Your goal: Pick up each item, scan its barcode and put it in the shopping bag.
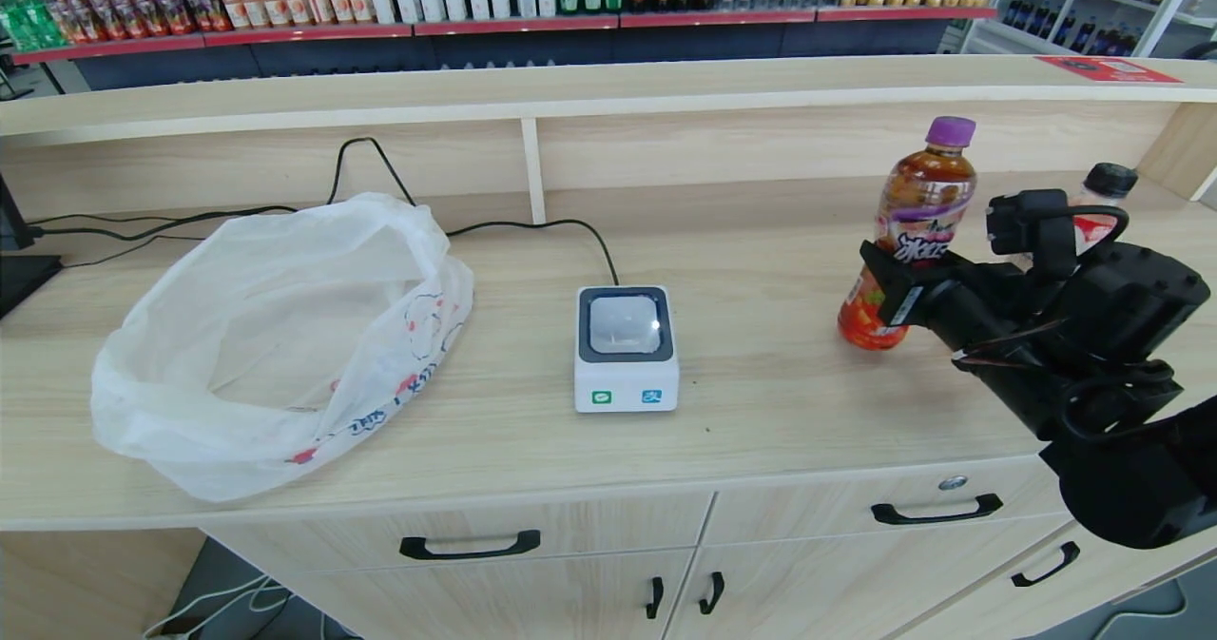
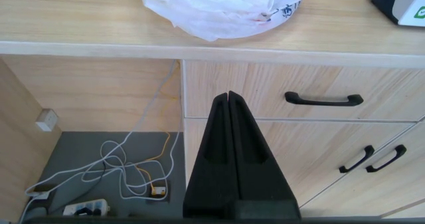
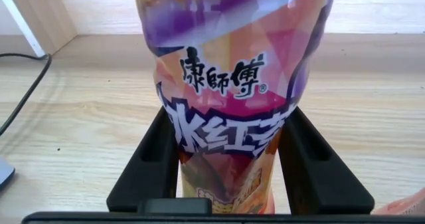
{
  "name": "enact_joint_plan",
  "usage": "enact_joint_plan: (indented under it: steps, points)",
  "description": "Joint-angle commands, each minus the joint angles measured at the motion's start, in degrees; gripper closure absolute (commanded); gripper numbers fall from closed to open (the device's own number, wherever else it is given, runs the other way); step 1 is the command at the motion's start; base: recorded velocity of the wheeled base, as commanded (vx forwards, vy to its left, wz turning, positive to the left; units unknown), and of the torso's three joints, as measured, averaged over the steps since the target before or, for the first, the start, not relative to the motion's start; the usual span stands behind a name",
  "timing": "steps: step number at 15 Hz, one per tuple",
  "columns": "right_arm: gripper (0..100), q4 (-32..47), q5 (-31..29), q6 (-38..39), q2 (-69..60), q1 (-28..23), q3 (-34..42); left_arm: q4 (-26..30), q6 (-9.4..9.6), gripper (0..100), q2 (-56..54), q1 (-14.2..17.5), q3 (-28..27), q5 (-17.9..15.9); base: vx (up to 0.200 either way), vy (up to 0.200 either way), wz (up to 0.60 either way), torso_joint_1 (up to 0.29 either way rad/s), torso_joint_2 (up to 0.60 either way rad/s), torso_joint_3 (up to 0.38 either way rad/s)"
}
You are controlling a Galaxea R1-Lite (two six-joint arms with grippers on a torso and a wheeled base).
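- Bottle (image 3: 232, 64): a drink bottle wrapped in a purple, pink and orange printed label, seen close up.
- Right tool (image 3: 229, 127): two black fingers (image 3: 143, 171), one on each side of the bottle's lower body, both pressed against the label.
- Bench (image 3: 80, 131): a pale wood-grain surface extending behind and beside the bottle.
- Back panel (image 3: 372, 8): light wood, rising behind the bench surface, with a white upright strip (image 3: 23, 21) at one end.
- Cable (image 3: 26, 94): black, curving across the bench, well apart from the bottle.
- Pink-red object (image 3: 406, 211): cropped at the frame corner, near one finger; its identity cannot be told.
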Motion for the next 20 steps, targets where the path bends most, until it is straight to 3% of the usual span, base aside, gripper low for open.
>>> enact_joint_plan:
  steps: [1, 15, 20]
  points:
    - [100, -0.08, 0.01, -0.01, -1.46, 0.02, 0.01, 0.0, -0.02, 100, 0.0, 0.01, 0.0, 0.01, 0.0, 0.0, 0.0, 0.0, 0.0, 0.0]
    - [100, -0.26, 0.18, -0.1, -11.04, 3.97, 4.31, 0.0, -0.02, 100, 0.0, 0.01, 0.0, 0.01, 0.0, 0.0, 0.0, 0.0, 0.0, 0.0]
    - [100, -0.35, 8.45, -2.12, -17.37, 6.43, 10.2, 0.0, -0.02, 100, 0.0, 0.01, 0.0, 0.01, 0.0, 0.0, 0.0, 0.0, 0.0, 0.0]
